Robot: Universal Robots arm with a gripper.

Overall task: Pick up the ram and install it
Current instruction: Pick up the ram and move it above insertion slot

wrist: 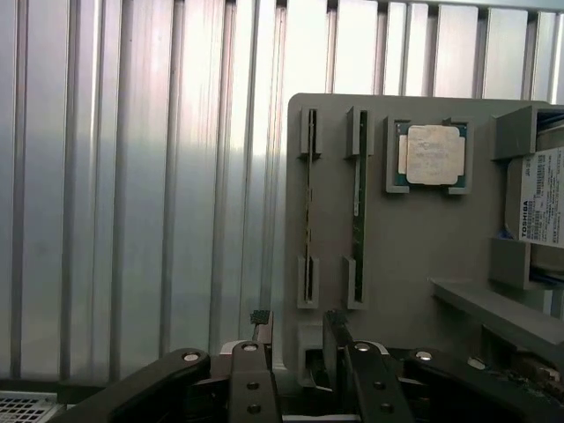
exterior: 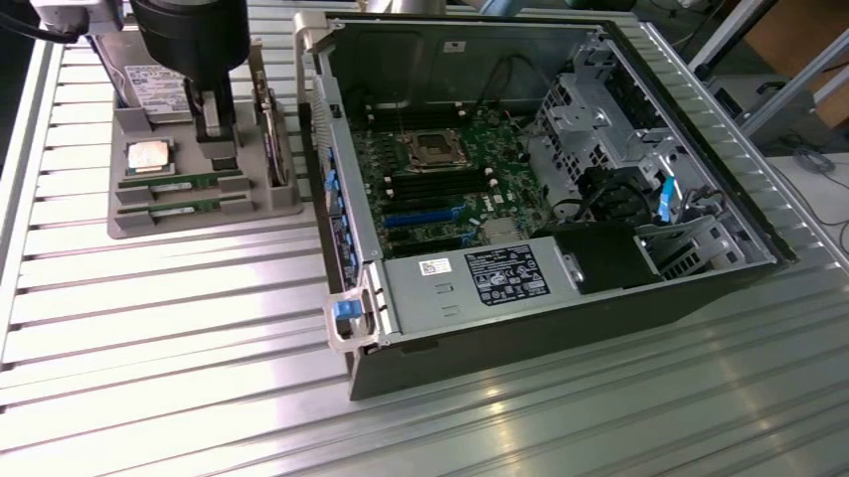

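Two green ram sticks stand on edge in slots of a grey parts holder point(exterior: 199, 224) at the exterior view's left: one ram stick point(exterior: 179, 183) point(wrist: 359, 207) and a second ram stick point(exterior: 179, 207) point(wrist: 308, 207) beside it. My gripper point(exterior: 213, 127) point(wrist: 298, 333) hangs above the holder's far part, behind the sticks, touching neither. It is open, with nothing between its fingers point(wrist: 262, 328). The open computer case point(exterior: 690, 298) lies at the exterior view's right, its motherboard point(exterior: 458, 204) showing dark memory slots point(exterior: 431, 184) below the processor socket point(exterior: 431, 149).
On the holder also sit a square silver processor chip point(exterior: 147, 156) point(wrist: 434, 154) and a hard drive point(exterior: 157, 87) point(wrist: 542, 207) with a white label. The case's power supply point(exterior: 491, 280) and drive cages point(exterior: 591, 109) rise around the motherboard. A ribbed aluminium table point(exterior: 173, 348) lies underneath.
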